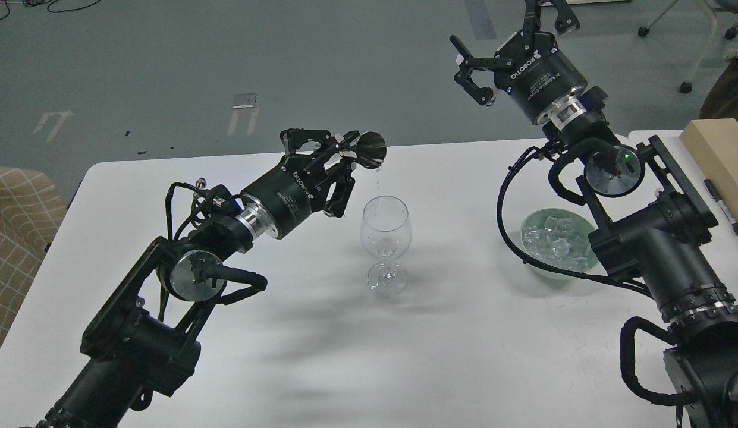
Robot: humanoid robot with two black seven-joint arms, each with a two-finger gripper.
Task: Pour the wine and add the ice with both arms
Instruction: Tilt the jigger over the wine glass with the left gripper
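Observation:
A clear wine glass (385, 229) stands upright mid-table. My left gripper (344, 156) is shut on a small shiny metal cup (369, 148), held tipped on its side above and just behind the glass. Clear drops (377, 170) fall from the cup's lip toward the glass. Clear ice cubes (556, 239) lie in a pale green bowl (528, 221) on the right of the table. My right gripper (504, 43) is open and empty, raised high above the far table edge, well behind the bowl.
The white table (452, 356) reaches across the view. A wooden block (718, 156) and a black marker (723, 207) lie at the right edge. A checked seat (12, 226) stands left of the table. Chair wheels (685, 88) stand on the grey floor behind.

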